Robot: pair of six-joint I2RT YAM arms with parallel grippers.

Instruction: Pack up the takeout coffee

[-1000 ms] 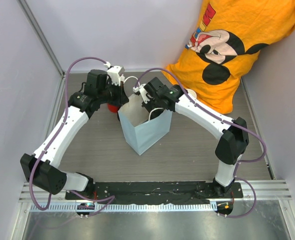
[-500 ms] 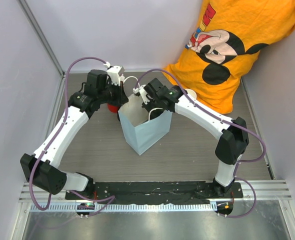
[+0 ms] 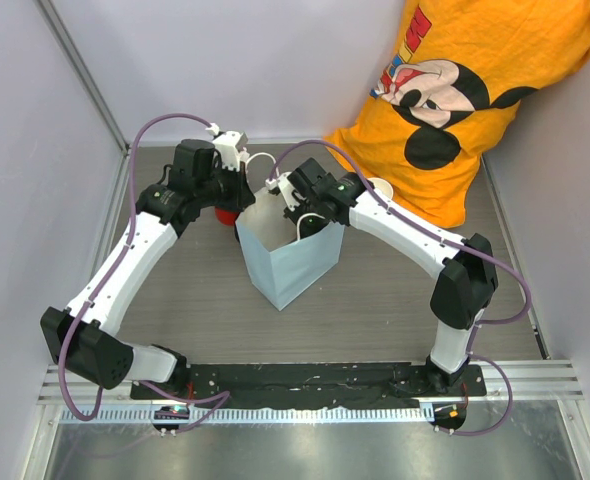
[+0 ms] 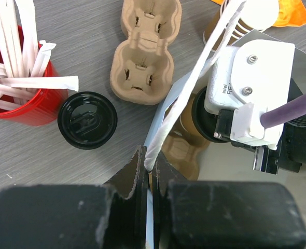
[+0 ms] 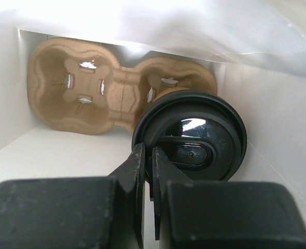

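- Takeout coffee (image 5: 194, 140): glossy round black lid, with a sliver of brown cup showing under it.
- It sits inside the pale blue bag (image 3: 295, 265), in one cell of a pulp tray (image 5: 80, 88).
- Right gripper (image 5: 149, 155) is pinched on the lid's rim. Left gripper (image 4: 150, 166) is clenched on the bag's white handle (image 4: 194, 78).
- Beside the bag: a second tray (image 4: 142, 57), one loose lid (image 4: 87, 120), one red cup (image 4: 18, 109) of sticks.

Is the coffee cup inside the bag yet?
Inside: the lidded cup and carrier tray have the bag's white walls around them.
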